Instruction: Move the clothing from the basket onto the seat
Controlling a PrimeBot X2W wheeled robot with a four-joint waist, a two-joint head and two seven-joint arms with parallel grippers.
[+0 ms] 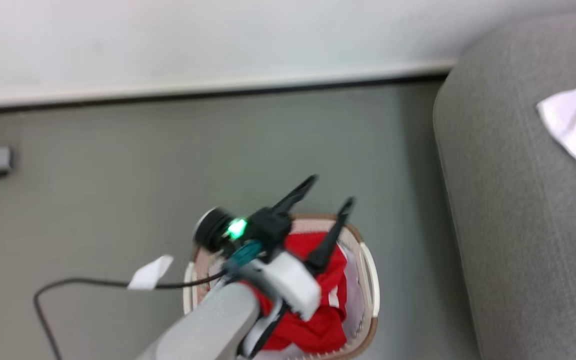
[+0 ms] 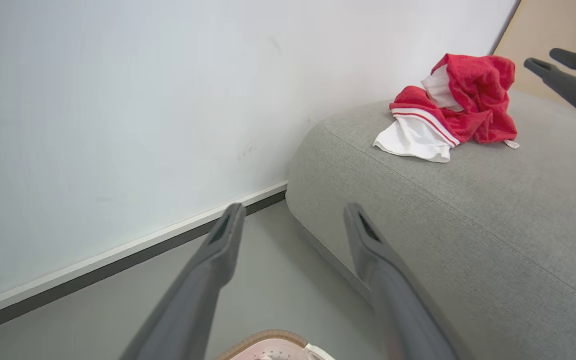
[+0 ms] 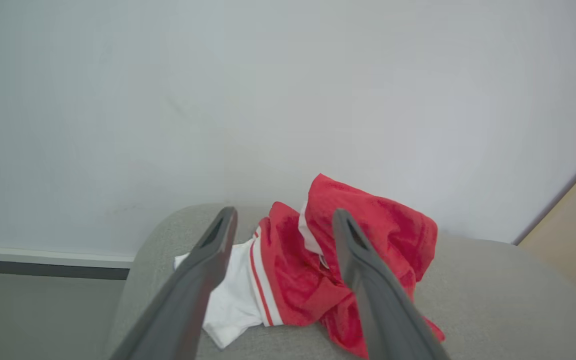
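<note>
A red garment with white panels (image 1: pixel 318 300) lies in the white, tan-rimmed basket (image 1: pixel 370 280) on the floor. My left gripper (image 1: pixel 331 192) hangs open just above the basket's far rim, empty; its fingers (image 2: pixel 218 250) point toward the grey seat (image 2: pixel 493 210). Another red garment with white panels and striped trim (image 2: pixel 463 105) lies crumpled on the seat near its rounded end. My right gripper (image 3: pixel 284 215) stands open back from that garment (image 3: pixel 368 235), holding nothing, and its dark fingertips (image 2: pixel 544 57) show beside the garment.
The seat (image 1: pixel 518 225) stands close to the right of the basket, with a white cloth corner (image 1: pixel 575 125) on it. Pale fabric (image 1: pixel 353 295) lines the basket's right side. A black cable with a white tag (image 1: pixel 150 272) trails left. A wall and baseboard (image 1: pixel 208 90) lie beyond.
</note>
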